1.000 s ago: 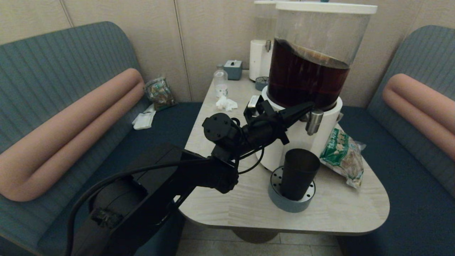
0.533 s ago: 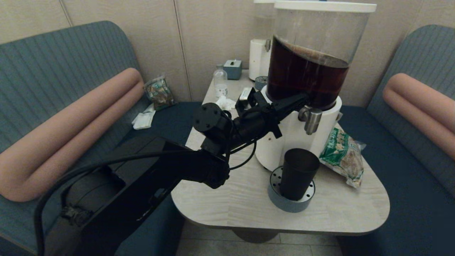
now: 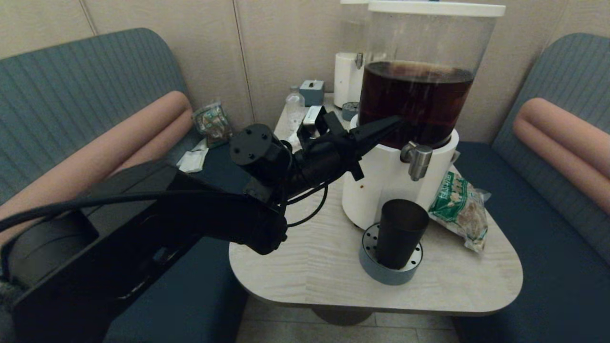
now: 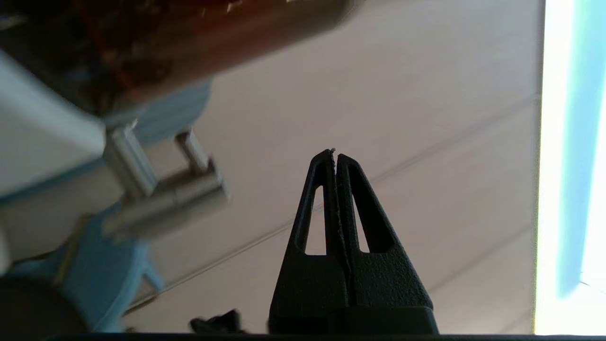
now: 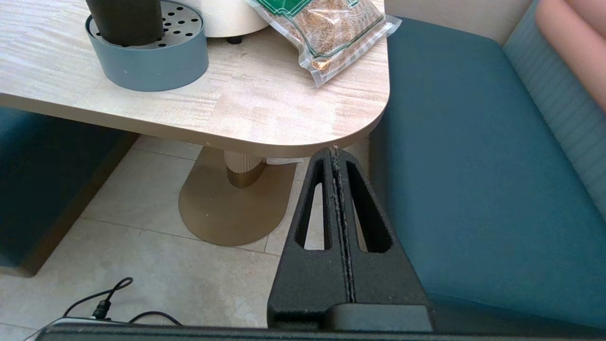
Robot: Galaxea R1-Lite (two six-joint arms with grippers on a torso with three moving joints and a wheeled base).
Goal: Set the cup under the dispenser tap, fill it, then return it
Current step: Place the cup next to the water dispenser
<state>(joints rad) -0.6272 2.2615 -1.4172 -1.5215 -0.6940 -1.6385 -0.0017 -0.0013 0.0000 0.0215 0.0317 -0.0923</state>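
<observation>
Dark tapered cup stood on perforated drip tray under steel dispenser tap, tank half-full brown; left gripper closed, empty.

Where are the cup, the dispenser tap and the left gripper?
cup [image 3: 401,233], head view, on its dark side wall.
dispenser tap [image 3: 419,161], head view, on the steel spout body.
left gripper [image 3: 395,123], head view, at its closed fingertips beside the tank.

Your left gripper has its fingers pressed together, empty, near but clear of the steel dispenser tap below the dark-liquid tank.
</observation>
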